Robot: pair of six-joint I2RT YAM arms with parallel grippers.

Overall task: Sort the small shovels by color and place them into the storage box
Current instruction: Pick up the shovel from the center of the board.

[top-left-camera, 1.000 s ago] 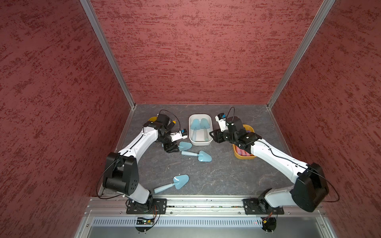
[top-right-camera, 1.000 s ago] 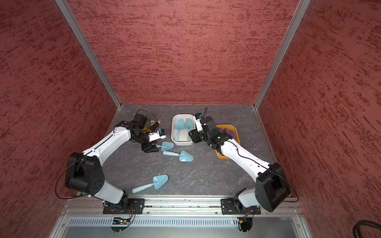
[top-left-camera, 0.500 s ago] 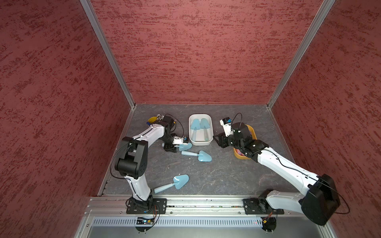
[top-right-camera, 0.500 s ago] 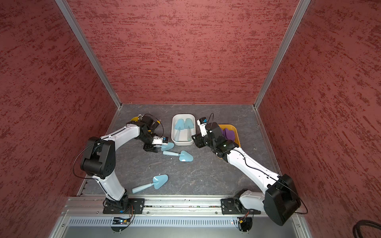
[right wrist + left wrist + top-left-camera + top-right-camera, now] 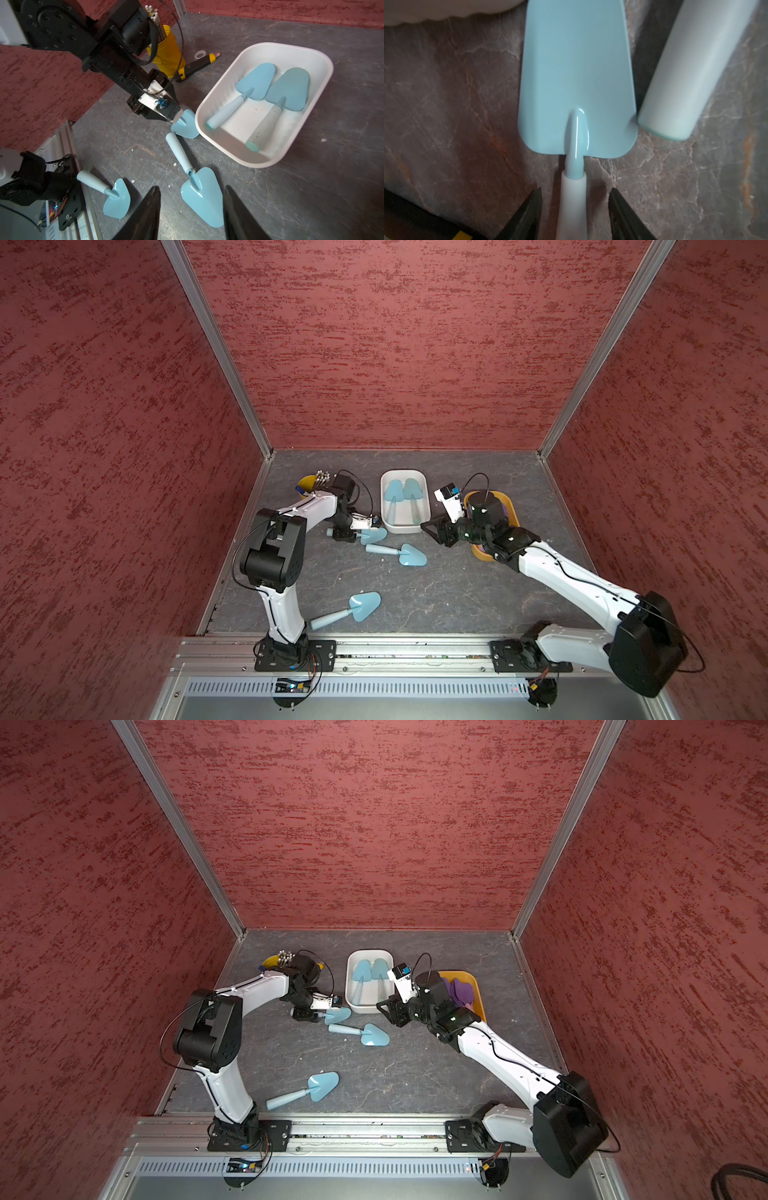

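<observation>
Just left of the white box (image 5: 405, 528), on the far half of the table (image 5: 457, 593), a light blue shovel (image 5: 577, 72) lies flat, blade towards the box. The left jaws straddle its pale handle, spread, with a gap on each side and not yet pinching it. The right jaws hover over the table right of the box, also spread, with nothing between them. A second blue shovel (image 5: 411, 556) lies just nearer, its handle end against or just beside the first one's blade. A third (image 5: 363, 606) lies well apart near the front rail, and two more (image 5: 402, 490) are already in the box. Purple ones (image 5: 461, 990) sit in the orange tray (image 5: 478, 996) on the right. These look like light, stiff, glossy plastic, so likely slippery. The blade is thin and lies flat on the table. The round handle is the better hold, taken across its middle, though it may roll or twist. The table is dark, stone-patterned and flat, with a few white crumbs. Red textured walls (image 5: 395, 344) close in three sides. A yellow cup (image 5: 168, 56) of pens and a black-and-yellow tool (image 5: 195, 66) crowd the far left.
</observation>
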